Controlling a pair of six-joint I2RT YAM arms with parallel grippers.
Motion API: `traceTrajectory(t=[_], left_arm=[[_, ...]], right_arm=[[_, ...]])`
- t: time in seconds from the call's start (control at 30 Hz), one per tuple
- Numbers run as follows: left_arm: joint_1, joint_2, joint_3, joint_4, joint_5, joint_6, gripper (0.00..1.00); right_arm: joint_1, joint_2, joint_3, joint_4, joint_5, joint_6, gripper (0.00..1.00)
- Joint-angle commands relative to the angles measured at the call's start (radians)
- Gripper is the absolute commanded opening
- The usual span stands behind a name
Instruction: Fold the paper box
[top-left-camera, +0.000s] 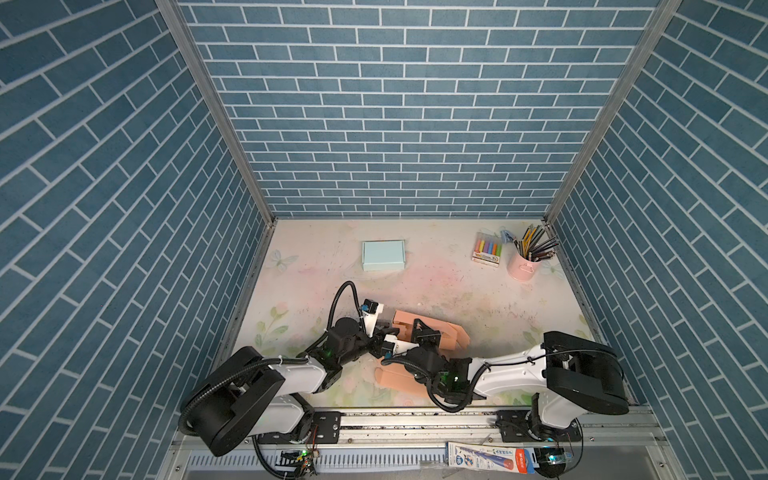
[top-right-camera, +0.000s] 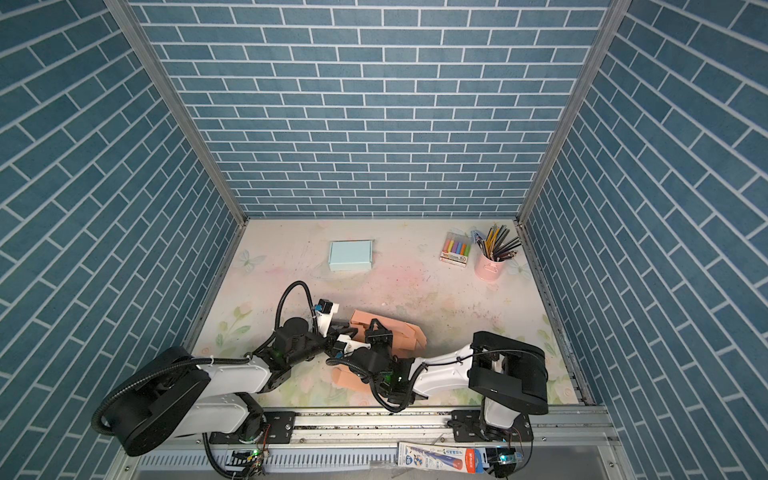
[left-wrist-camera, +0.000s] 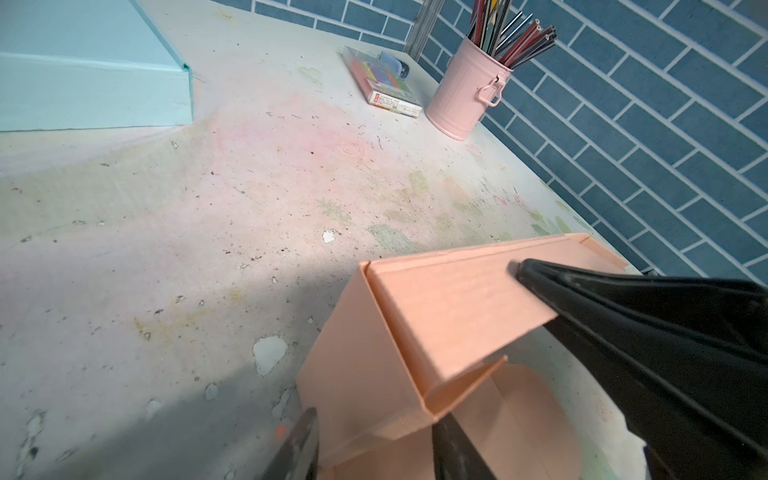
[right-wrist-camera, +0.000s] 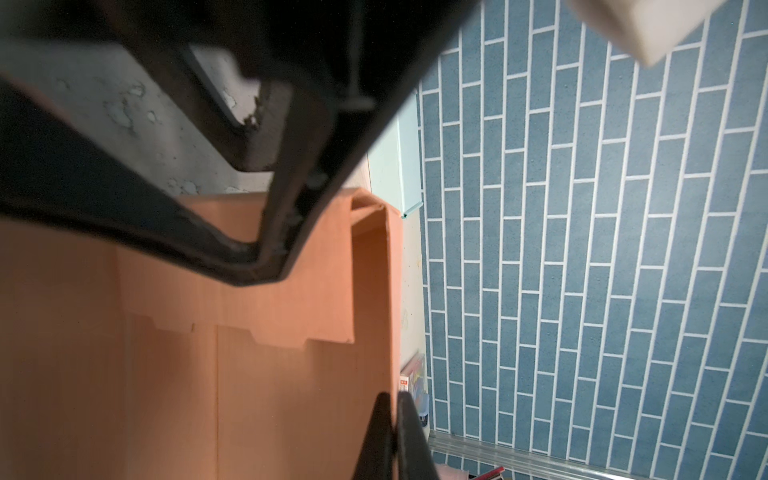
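Observation:
The salmon paper box (top-left-camera: 451, 334) (top-right-camera: 409, 337) lies partly folded at the table's front centre, one loose flap (top-left-camera: 388, 376) spread towards the front edge. My left gripper (top-left-camera: 390, 328) (top-right-camera: 347, 329) (left-wrist-camera: 376, 419) is open. Its fingers (left-wrist-camera: 303, 444) stand apart on either side of the box's end wall (left-wrist-camera: 361, 374). My right gripper (top-left-camera: 419, 326) (top-right-camera: 376, 326) (right-wrist-camera: 392, 401) is shut on the thin top edge of the box's long wall (right-wrist-camera: 374, 291). In the left wrist view that wall (left-wrist-camera: 449, 299) stands upright. The box floor is mostly hidden by both arms in both top views.
A light blue folded box (top-left-camera: 383, 255) (left-wrist-camera: 83, 83) lies at the back left of centre. A pack of coloured markers (top-left-camera: 487, 249) (left-wrist-camera: 382, 83) and a pink cup of pencils (top-left-camera: 523, 266) (left-wrist-camera: 465, 95) stand at the back right. Blue brick walls close three sides.

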Motion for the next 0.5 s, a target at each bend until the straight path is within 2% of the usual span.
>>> traceTrajectory(t=[0.0,0.23,0.47], left_arm=[[-0.018,0.022,-0.003,0.094,-0.039,0.044,0.45],[-0.044,0.051,-0.010,0.133,-0.087,0.073,0.42],[-0.064,0.095,-0.008,0.179,-0.090,0.092,0.37]], right_arm=[[0.018,-0.015,-0.012,0.008,-0.006,0.006,0.00],[0.020,-0.016,-0.009,0.004,-0.006,0.008,0.00],[0.022,-0.025,-0.008,-0.004,-0.009,0.016,0.00]])
